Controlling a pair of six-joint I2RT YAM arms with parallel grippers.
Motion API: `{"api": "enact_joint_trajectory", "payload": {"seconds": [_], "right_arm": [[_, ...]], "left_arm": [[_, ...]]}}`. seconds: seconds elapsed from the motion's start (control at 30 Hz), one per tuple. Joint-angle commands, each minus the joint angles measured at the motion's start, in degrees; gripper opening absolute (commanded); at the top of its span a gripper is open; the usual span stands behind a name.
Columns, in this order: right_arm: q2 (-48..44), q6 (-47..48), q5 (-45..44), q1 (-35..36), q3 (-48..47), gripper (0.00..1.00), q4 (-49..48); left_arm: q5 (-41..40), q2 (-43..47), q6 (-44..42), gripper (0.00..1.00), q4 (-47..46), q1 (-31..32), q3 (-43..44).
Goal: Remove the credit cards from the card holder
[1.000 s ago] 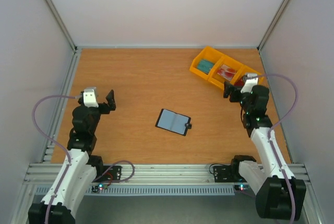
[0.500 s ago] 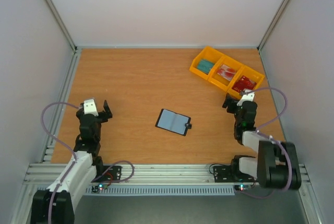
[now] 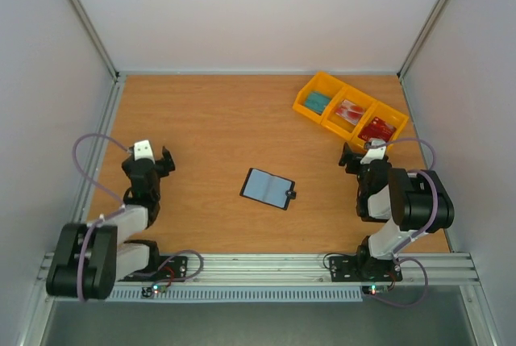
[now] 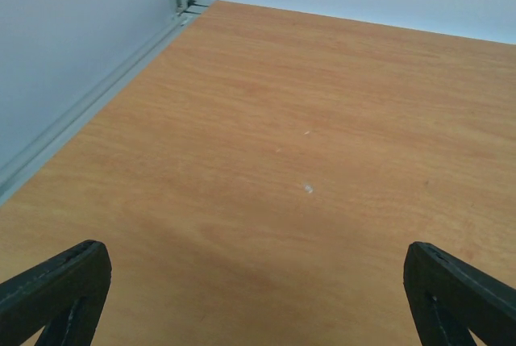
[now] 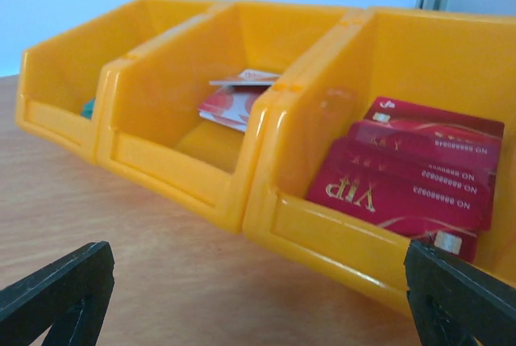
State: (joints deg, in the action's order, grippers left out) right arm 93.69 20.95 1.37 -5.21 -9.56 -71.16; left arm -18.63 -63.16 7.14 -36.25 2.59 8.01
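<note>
The card holder (image 3: pixel 267 187) lies flat and open in the middle of the table, grey-blue with a small black tab; its inside faces up. Several red credit cards (image 5: pixel 411 173) marked VIP lie in the right compartment of the yellow tray (image 5: pixel 181 170), also visible from above (image 3: pixel 378 130). More red and white cards (image 5: pixel 235 102) sit in the middle compartment. My left gripper (image 3: pixel 164 160) stands open over bare wood (image 4: pixel 258 302), left of the holder. My right gripper (image 3: pixel 351 157) is open with nothing in it (image 5: pixel 258 302), just in front of the tray.
The yellow tray (image 3: pixel 310 112) stands at the back right; a teal item (image 3: pixel 317 102) lies in its left compartment. A metal rail (image 4: pixel 89 108) and grey walls border the table on the left. Both arms are folded low near their bases.
Both arms have folded down and back toward their bases. The right gripper has drawn back from the tray. The card holder has not moved and both grippers stay open.
</note>
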Motion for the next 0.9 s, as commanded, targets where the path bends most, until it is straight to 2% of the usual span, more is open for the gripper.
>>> {"api": "enact_joint_trajectory", "payload": {"seconds": [0.0,0.07,0.2,0.27,0.37,0.53,0.87], "right_arm": [[-0.1,1.4,1.4,-0.3,-1.6,0.99,-4.2],[-0.7,1.6,2.0,-0.3,-2.5,0.98,-1.8],[-2.0,2.4,4.1,-0.3,-5.8,0.98,5.8],[-2.4,3.0,5.5,-0.3,-8.0,0.98,10.5],[-2.5,3.6,7.3,-0.3,-10.9,0.98,16.1],[-2.5,3.7,7.7,-0.3,-11.6,0.98,17.5],[-2.6,3.7,7.4,-0.3,-12.8,0.98,19.8]], "left_arm": [[4.4,-9.5,-0.2,0.99,-11.4,-0.3,7.1],[9.7,-14.6,-4.7,0.99,-12.8,-0.2,10.0],[13.6,-24.1,-6.7,0.99,-16.8,-0.2,12.5],[17.9,-25.0,-9.3,0.99,-16.5,-0.2,13.1],[15.5,-25.2,-9.5,0.99,-17.9,-0.3,12.7],[10.6,-25.8,-7.9,0.99,-15.3,-0.3,14.5],[12.3,-26.0,-7.9,0.99,-15.0,-0.3,14.8]]}}
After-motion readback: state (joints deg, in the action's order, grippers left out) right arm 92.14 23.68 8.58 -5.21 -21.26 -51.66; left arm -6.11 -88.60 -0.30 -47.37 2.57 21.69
